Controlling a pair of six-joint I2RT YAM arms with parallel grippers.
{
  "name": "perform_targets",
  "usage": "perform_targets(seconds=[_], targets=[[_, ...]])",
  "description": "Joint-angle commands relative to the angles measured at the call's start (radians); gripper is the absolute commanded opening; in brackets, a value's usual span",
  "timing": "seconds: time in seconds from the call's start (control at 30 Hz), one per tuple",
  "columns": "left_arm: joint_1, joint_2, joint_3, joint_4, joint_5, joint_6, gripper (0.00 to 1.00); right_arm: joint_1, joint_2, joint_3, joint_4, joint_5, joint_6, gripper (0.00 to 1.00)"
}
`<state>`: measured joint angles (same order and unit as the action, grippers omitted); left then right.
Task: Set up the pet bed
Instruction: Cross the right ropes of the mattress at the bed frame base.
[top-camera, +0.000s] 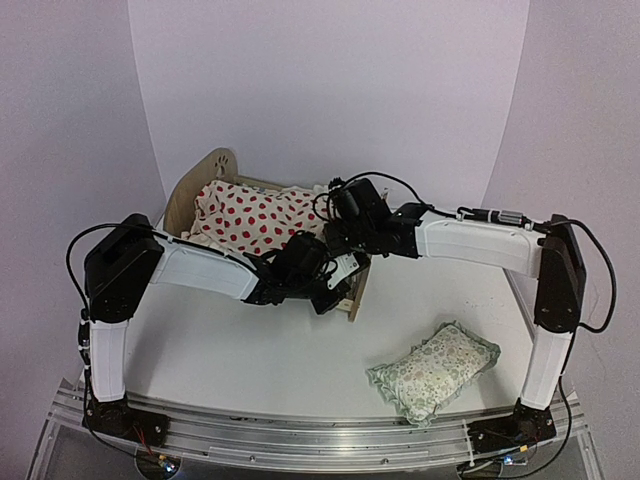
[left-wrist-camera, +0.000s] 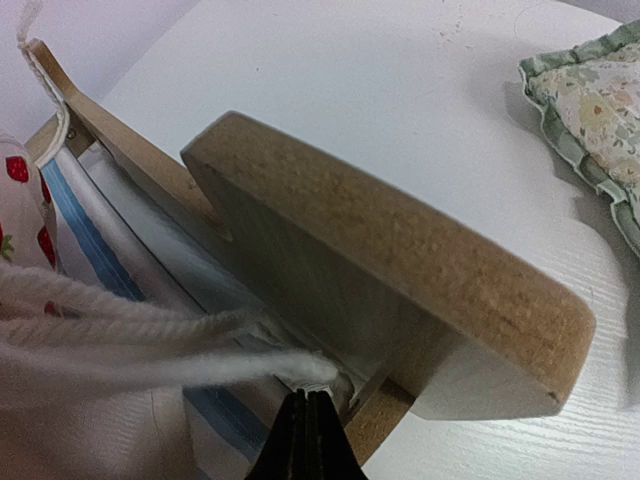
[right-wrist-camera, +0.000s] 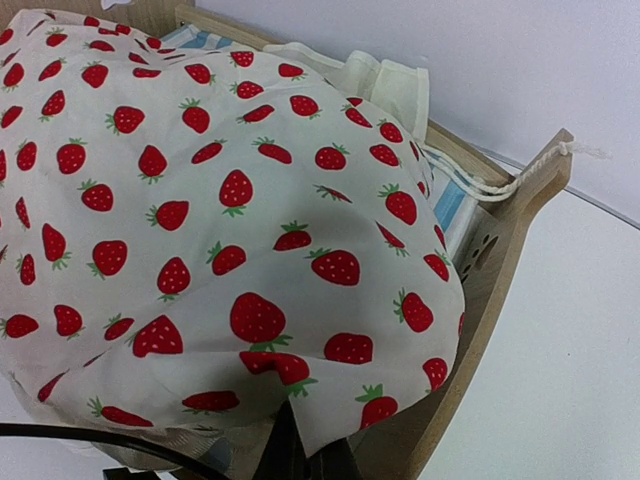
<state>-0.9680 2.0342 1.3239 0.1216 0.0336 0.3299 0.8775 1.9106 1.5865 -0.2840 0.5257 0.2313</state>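
Note:
The pet bed (top-camera: 200, 190) stands at the back left of the table, with its light-wood footboard (left-wrist-camera: 400, 250) filling the left wrist view. Blue-and-white striped fabric (left-wrist-camera: 90, 240) shows inside the frame. My left gripper (left-wrist-camera: 308, 405) is shut just inside the footboard, its tips against the end of a white cord (left-wrist-camera: 130, 335); I cannot tell whether the cord is pinched. A cream strawberry-print cushion (right-wrist-camera: 200, 220) lies bunched on the bed. My right gripper (right-wrist-camera: 300, 430) is shut on the cushion's near edge, beside the footboard (right-wrist-camera: 500, 250). Both grippers, left (top-camera: 335, 290) and right (top-camera: 333, 243), meet at the foot end.
A small green floral frilled pillow (top-camera: 435, 370) lies on the white table (top-camera: 250, 350) at the front right, also at the left wrist view's right edge (left-wrist-camera: 590, 100). A white drawstring (right-wrist-camera: 480, 185) is tied to the footboard's corner. Flat white walls stand on three sides of the table.

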Motion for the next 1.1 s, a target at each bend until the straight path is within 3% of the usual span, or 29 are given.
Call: perform_targets(seconds=[0.0,0.37,0.4,0.5,0.6,1.07], targets=[[0.005,0.009,0.038,-0.093,0.011,-0.019,0.00,-0.020,0.005,-0.020,0.003,-0.004,0.007,0.00],[0.004,-0.192,-0.108,0.001,0.060,-0.132,0.01,-0.023,-0.023,0.020,0.007,-0.090,0.024,0.00],[0.005,-0.221,-0.143,0.042,0.059,-0.137,0.04,-0.022,-0.027,0.030,0.006,-0.102,0.032,0.00],[0.005,-0.278,-0.233,0.162,0.039,-0.135,0.28,-0.022,-0.032,0.056,0.004,-0.129,0.058,0.00],[0.005,-0.291,-0.272,0.218,0.016,-0.125,0.38,-0.022,-0.031,0.075,-0.002,-0.139,0.085,0.00],[0.003,-0.296,-0.384,0.489,0.076,-0.163,0.44,-0.023,-0.082,0.092,-0.015,-0.125,0.360,0.00]])
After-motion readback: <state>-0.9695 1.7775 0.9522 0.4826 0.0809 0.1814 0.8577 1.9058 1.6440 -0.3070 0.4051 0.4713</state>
